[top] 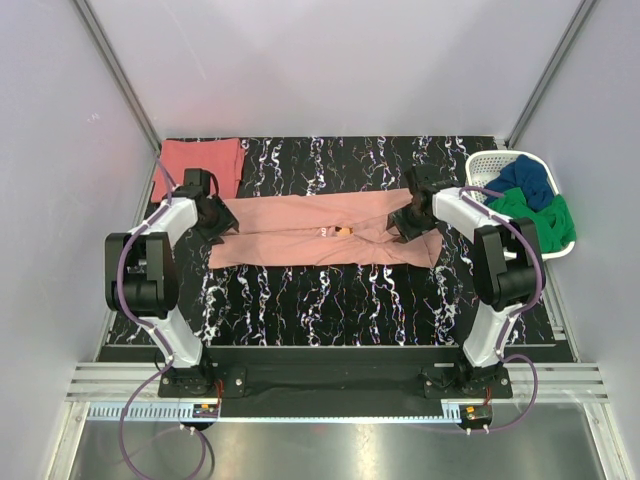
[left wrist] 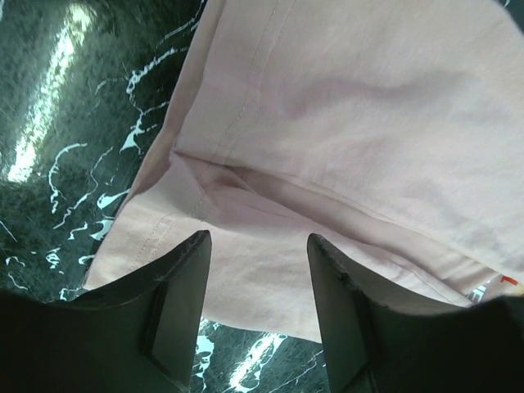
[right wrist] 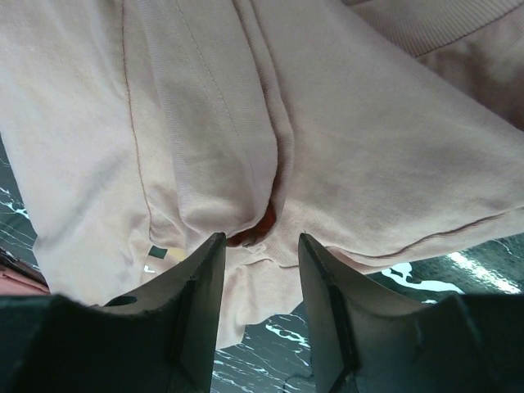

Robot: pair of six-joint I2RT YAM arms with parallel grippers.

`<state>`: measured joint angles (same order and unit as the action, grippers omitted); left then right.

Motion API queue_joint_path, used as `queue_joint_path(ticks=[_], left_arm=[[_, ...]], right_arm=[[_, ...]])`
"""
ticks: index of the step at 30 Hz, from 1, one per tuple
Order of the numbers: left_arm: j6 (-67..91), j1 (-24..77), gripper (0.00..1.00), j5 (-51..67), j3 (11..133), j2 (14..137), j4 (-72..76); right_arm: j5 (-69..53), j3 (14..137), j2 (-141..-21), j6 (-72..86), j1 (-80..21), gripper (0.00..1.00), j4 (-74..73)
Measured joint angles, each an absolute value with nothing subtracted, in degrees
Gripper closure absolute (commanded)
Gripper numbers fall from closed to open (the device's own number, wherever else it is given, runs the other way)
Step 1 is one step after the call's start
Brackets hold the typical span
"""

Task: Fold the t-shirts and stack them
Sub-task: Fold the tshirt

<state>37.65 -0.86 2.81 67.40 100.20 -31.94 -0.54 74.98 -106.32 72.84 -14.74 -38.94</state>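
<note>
The pale salmon-pink t-shirt (top: 320, 232) lies folded into a long band across the middle of the black marbled table, its small orange tag (top: 343, 232) near the centre. My left gripper (top: 216, 222) is open at the band's left end; its fingers (left wrist: 176, 286) stand apart over the cloth (left wrist: 344, 123). My right gripper (top: 404, 222) is open at the right end, its fingers (right wrist: 196, 286) apart over bunched folds (right wrist: 246, 123) with a bit of orange showing (right wrist: 260, 223). The coral-red t-shirt (top: 200, 166) lies folded at the back left corner.
A white basket (top: 490, 165) at the right edge holds a blue and a green garment (top: 535, 215). The table's (top: 330, 290) front half shows bare marbled surface. Grey walls and metal rails bound the space.
</note>
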Motion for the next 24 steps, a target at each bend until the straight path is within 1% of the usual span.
queue_joint_path(ticks=[5, 8, 9, 11, 14, 16, 18, 19, 20, 21, 22, 24], left_arm=[[38.1, -0.8, 0.46, 2.6, 66.9, 100.2, -31.8], [38.3, -0.8, 0.56, 2.3, 66.9, 100.3, -31.6], [38.4, -0.8, 0.63, 2.2, 66.9, 100.4, -31.5], [38.6, -0.8, 0.71, 2.0, 66.9, 100.4, -31.5], [38.6, -0.8, 0.80, 0.8, 66.9, 100.6, -31.6], [38.5, -0.8, 0.85, 0.0, 66.9, 100.8, -31.6], [38.5, -0.8, 0.93, -0.6, 66.9, 101.1, -31.6], [38.5, -0.8, 0.95, -0.8, 66.9, 101.2, -31.7], [38.4, -0.8, 1.00, -1.0, 66.9, 101.4, -31.7], [38.5, -0.8, 1.00, -1.2, 66.9, 101.5, -31.8], [38.5, -0.8, 1.00, -1.4, 66.9, 101.5, -31.9], [38.5, -0.8, 1.00, -1.7, 66.9, 101.6, -31.9]], right_arm=[[-0.5, 75.0, -107.0, 73.5, -15.1, 0.52, -38.3], [-0.5, 75.0, -107.5, 73.8, -15.3, 0.50, -38.3], [-0.5, 75.0, -107.7, 73.8, -15.3, 0.49, -38.3], [-0.4, 75.0, -108.0, 73.8, -15.4, 0.49, -38.3], [0.3, 75.0, -108.1, 73.7, -15.4, 0.51, -38.1], [0.6, 75.0, -108.1, 73.6, -15.4, 0.54, -37.8], [0.6, 75.0, -108.1, 73.5, -15.4, 0.56, -37.4], [0.7, 75.0, -108.1, 73.4, -15.4, 0.68, -37.3], [0.8, 75.0, -108.1, 73.0, -15.4, 0.81, -37.2], [1.1, 75.0, -108.1, 72.8, -15.4, 0.92, -37.0], [1.3, 75.0, -108.1, 72.5, -15.4, 1.00, -36.9], [2.2, 75.1, -108.1, 71.9, -15.4, 1.00, -37.2]])
